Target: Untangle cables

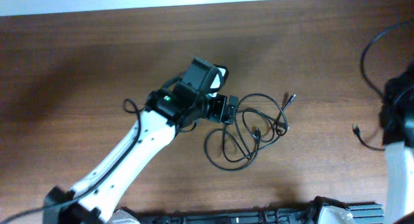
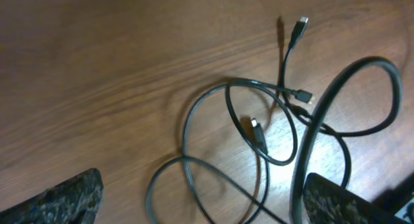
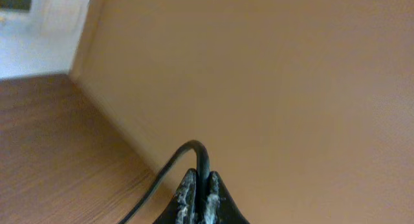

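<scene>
Left gripper (image 1: 231,111) spread wide beside the cables (image 1: 256,131); right gripper (image 3: 201,182) pinching a cable (image 3: 194,148).
Overhead, the open jaws sit mid-table (image 1: 77,68), the looped cables lying just at their 3 o'clock. The right arm stands at the table's 3 o'clock edge, jaws closed on its cable.

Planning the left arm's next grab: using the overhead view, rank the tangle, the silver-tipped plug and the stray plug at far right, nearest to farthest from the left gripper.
1. Tangle, just right of the left gripper.
2. Silver-tipped plug, at the tangle's upper right.
3. Stray plug, far right, near the right arm.
</scene>
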